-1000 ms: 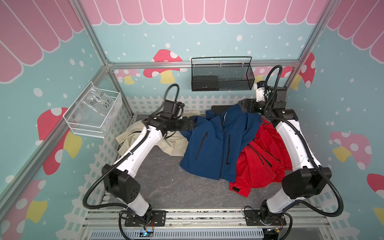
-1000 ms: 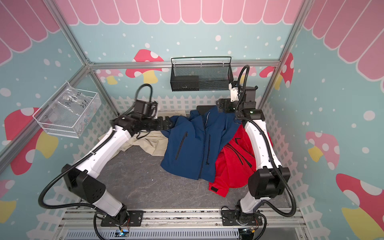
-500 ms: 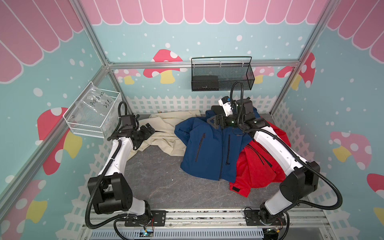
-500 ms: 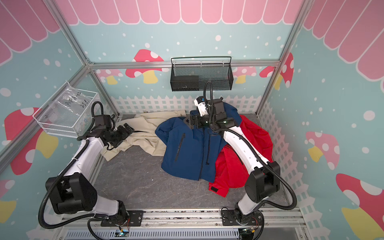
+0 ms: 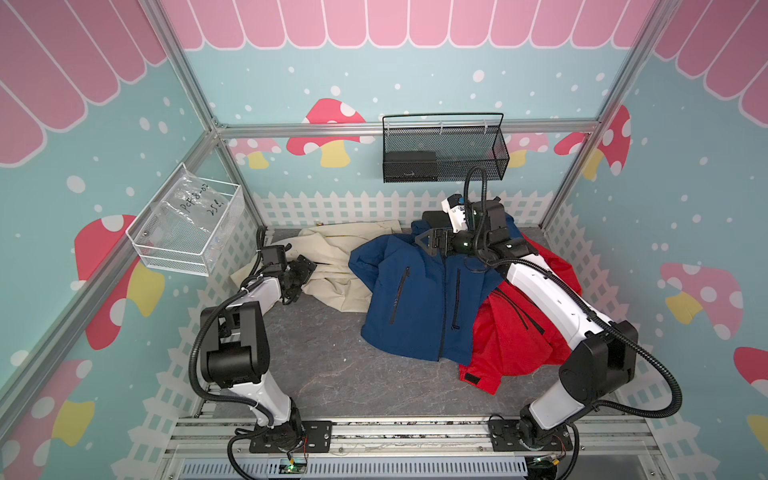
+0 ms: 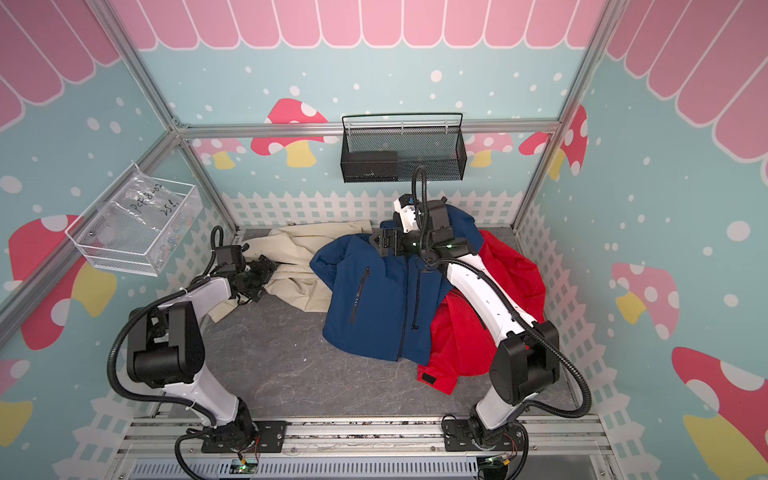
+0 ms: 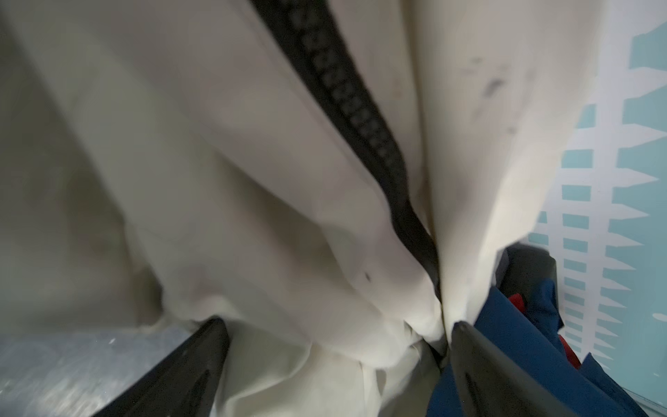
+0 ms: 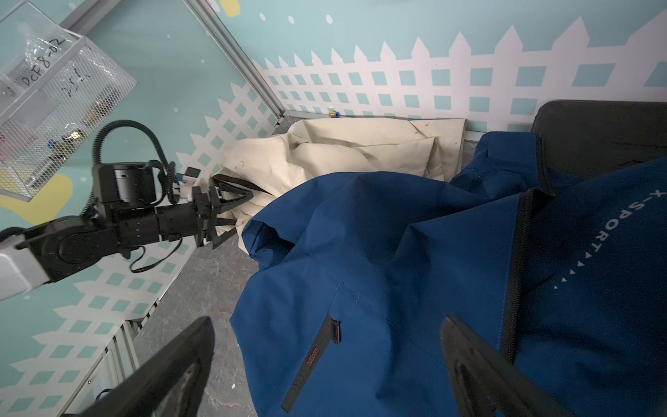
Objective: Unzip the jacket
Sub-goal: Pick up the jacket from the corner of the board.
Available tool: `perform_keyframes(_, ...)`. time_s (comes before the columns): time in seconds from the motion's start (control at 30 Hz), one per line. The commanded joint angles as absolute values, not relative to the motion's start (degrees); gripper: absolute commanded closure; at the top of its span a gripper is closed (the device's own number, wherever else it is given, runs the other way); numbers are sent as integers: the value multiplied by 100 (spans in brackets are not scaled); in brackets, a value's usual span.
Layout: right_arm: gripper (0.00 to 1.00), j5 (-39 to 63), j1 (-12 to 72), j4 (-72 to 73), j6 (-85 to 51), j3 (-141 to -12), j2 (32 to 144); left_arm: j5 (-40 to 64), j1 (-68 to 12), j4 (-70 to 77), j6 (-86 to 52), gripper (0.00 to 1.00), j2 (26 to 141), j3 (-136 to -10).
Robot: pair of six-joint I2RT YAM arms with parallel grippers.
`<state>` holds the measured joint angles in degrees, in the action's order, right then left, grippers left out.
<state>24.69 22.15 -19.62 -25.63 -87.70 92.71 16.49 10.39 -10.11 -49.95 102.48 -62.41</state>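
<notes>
Nearest the front rail, the red jacket (image 5: 511, 345) pokes out from under the blue jacket (image 5: 419, 307), on the right arm's side of it. The blue jacket lies on top, so I take it as the one to unzip. It lies front-up on the mat (image 5: 324, 357), collar toward the back wall. Its zip (image 8: 518, 260) looks closed where it shows, so nothing of the task seems done yet.

Over the blue jacket's collar hangs the right gripper (image 5: 424, 242), jaws spread wide and empty. The right wrist view shows its fingers (image 8: 480, 368) clear above the cloth. A second ago it was beyond the collar, at the blue jacket's far edge. It has swung in over the collar, which I read as lining up on the zip pull. The pull itself I cannot make out.

Beside the blue jacket, on the left arm's side, lies the cream jacket (image 5: 332, 266), partly tucked under it. The left gripper (image 5: 306, 269) was at the blue jacket's shoulder a second ago and has drawn away to the cream jacket's edge. Its jaws are wide, with cloth lying between them but not pinched. Nothing anchors the blue jacket now, so a tug on the zip may simply drag it.

Beyond the blue jacket, the basket (image 5: 444, 153) hangs on the back wall.
</notes>
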Motion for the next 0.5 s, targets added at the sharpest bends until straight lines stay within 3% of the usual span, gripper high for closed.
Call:
perform_keyframes(0.0, 0, 2373, 2215, -1948, -2698, -8888, 9161, 1805, 1130, -132, -5194, 3, 10683, -6570)
perform_keyframes(0.03, 0, 2300, 2215, -1981, -2703, -8863, 9130, 1902, 1161, 28, -5252, 7, 10809, -6613)
perform_keyframes(0.07, 0, 2218, 2207, -1987, -2701, -8816, 9083, 2082, 1193, 316, -5345, 18, 10946, -6636)
perform_keyframes(0.17, 0, 2051, 2176, -1984, -2661, -8696, 8998, 2967, 1248, 1585, -5787, 92, 11160, -6584)
perform_keyframes(0.2, 0, 2039, 2150, -1995, -2638, -8678, 9015, 3102, 1200, 1752, -5769, 100, 11029, -6564)
perform_keyframes(0.3, 0, 2065, 2109, -1976, -2502, -8629, 9120, 2933, 865, 776, -4953, 100, 10072, -6752)
perform_keyframes(0.47, 4, 2237, 2074, -1808, -2230, -8601, 9350, 1303, -141, -2030, -3341, 100, 8216, -7932)
